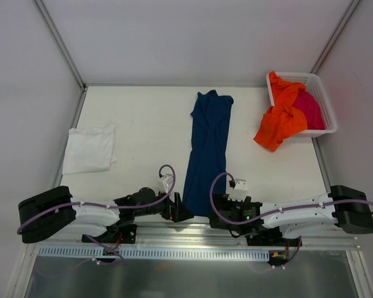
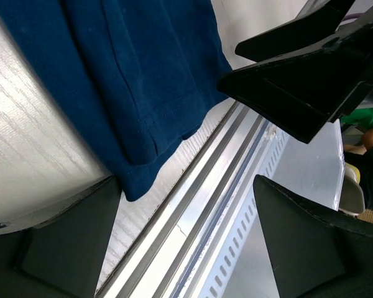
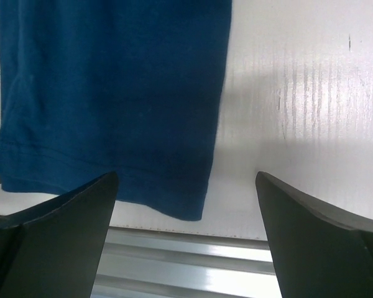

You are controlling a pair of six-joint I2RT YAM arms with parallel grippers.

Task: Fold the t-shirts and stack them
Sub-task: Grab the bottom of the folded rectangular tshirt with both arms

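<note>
Navy t-shirt (image 1: 206, 152) lies as a long narrow strip at centre frame, its hem at bottom centre between the arms. Left gripper (image 2: 185, 205) and right gripper (image 3: 186, 186) both gape wide, holding nothing. We judge the cloth light, limp and layered: pinch both hem corners through all layers.

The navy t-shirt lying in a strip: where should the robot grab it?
Probably the near hem corners, from the near table edge: the navy t-shirt lies flat in a narrow strip, with the open left gripper and right gripper flanking that hem.
</note>
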